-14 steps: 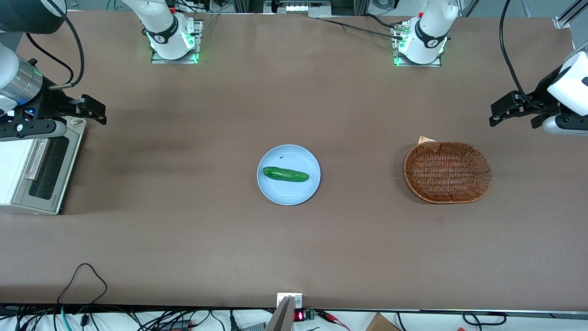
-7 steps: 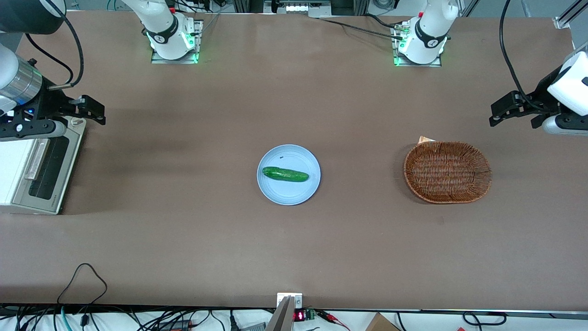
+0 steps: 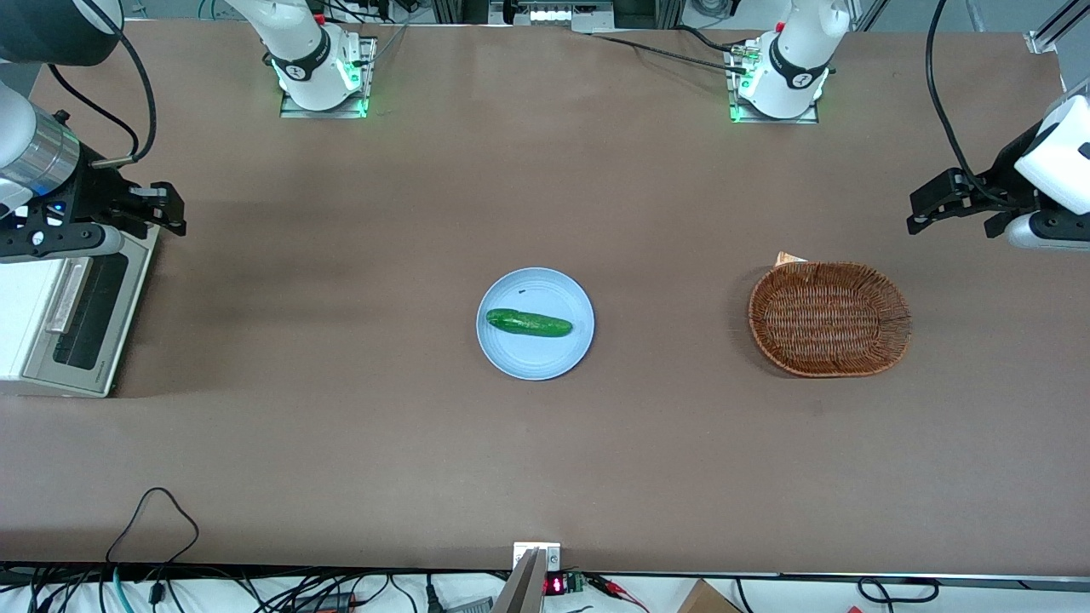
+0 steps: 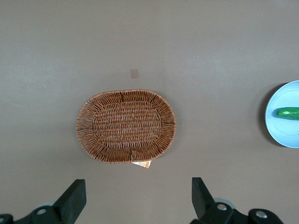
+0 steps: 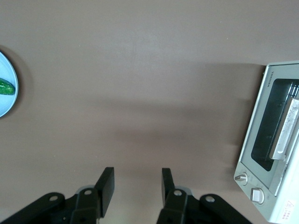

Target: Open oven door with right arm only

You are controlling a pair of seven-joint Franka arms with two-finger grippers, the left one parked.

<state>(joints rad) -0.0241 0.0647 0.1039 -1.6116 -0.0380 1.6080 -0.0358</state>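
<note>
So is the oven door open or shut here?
Shut: the oven door lies flush against the oven front; the gripper, fingers apart, hangs above the oven's knob end.

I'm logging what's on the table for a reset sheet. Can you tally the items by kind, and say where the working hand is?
Ovens: 1, the oven, door closed
Plates: 1, the plate
Cucumbers: 1, the cucumber on the plate
Baskets: 1, the basket
Total: 4
The hand is open, above the table beside the oven's knob end.
</note>
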